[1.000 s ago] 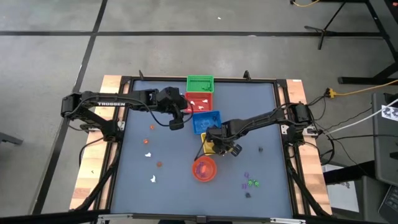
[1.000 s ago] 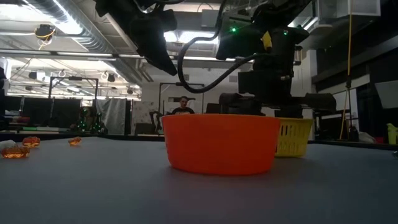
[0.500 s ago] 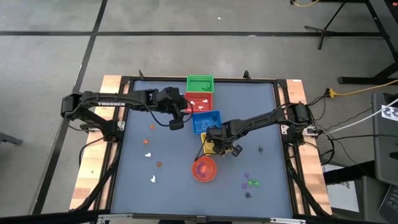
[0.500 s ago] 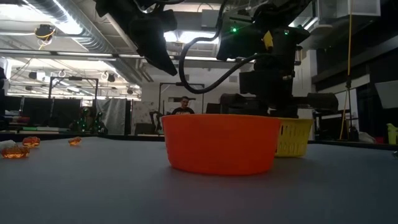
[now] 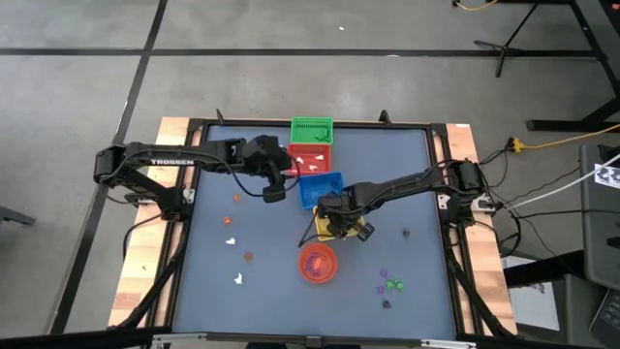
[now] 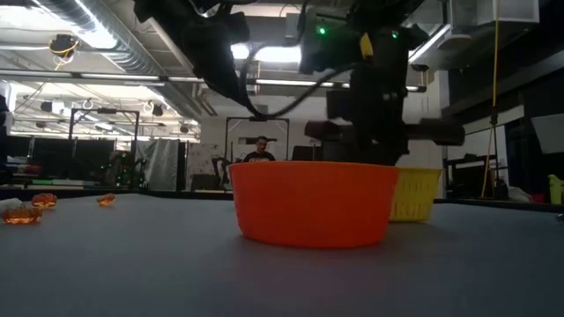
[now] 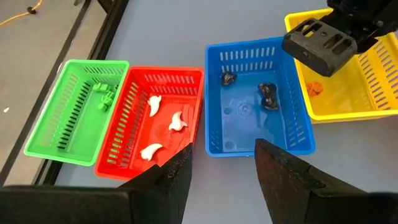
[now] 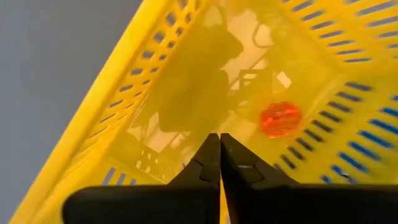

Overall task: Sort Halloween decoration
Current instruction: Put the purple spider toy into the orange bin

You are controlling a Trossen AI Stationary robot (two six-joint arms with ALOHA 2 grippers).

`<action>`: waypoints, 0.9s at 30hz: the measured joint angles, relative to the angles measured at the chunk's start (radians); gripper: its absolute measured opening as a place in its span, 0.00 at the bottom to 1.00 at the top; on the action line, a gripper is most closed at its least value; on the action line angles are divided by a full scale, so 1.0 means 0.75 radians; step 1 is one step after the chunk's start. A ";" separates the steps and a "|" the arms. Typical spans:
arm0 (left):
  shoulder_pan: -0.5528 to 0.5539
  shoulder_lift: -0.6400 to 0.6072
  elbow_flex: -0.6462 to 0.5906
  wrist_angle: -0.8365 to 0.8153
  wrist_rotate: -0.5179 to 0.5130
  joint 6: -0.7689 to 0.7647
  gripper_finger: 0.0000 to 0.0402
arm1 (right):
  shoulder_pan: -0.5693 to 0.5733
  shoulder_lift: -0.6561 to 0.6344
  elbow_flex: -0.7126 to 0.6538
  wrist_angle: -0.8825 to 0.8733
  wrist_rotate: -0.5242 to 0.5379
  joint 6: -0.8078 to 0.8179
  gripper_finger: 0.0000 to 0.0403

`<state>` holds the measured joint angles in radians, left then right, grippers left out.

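Note:
Four small baskets stand in a row: green [image 7: 74, 112], red [image 7: 155, 118], blue [image 7: 258, 102] and yellow [image 7: 348, 81]. The green one holds a green trinket [image 7: 102, 93], the red one white trinkets [image 7: 177, 123], the blue one dark trinkets [image 7: 268, 96]. My right gripper [image 8: 219, 149] points down into the yellow basket [image 8: 186, 81], shut on nothing. An orange trinket [image 8: 280, 119] lies on that basket's floor beside it. My left gripper [image 7: 224, 168] hovers open beside the red and blue baskets. Loose white [image 5: 231, 239], orange [image 5: 236, 198] and purple and green trinkets [image 5: 392, 285] lie on the table.
A round red-orange bowl [image 5: 318, 263] stands just near of the yellow basket and holds something purple. A dark trinket [image 5: 406, 232] lies to the right of my right gripper. Bare grey tabletop [image 5: 213, 155] lies at the far left and far right [image 5: 407, 165].
My right gripper has lifted a little over the yellow basket, still pointing down.

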<state>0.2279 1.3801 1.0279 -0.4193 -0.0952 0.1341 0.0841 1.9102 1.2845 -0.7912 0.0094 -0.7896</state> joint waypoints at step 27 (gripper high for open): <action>-0.136 -0.202 0.001 -0.204 0.011 -0.098 0.39 | 0.146 -0.006 0.394 -0.002 -0.170 0.071 0.00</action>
<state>0.1256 1.2289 1.0283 -0.5721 -0.0868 0.0604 0.1940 1.9057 1.5803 -0.7927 -0.1179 -0.7364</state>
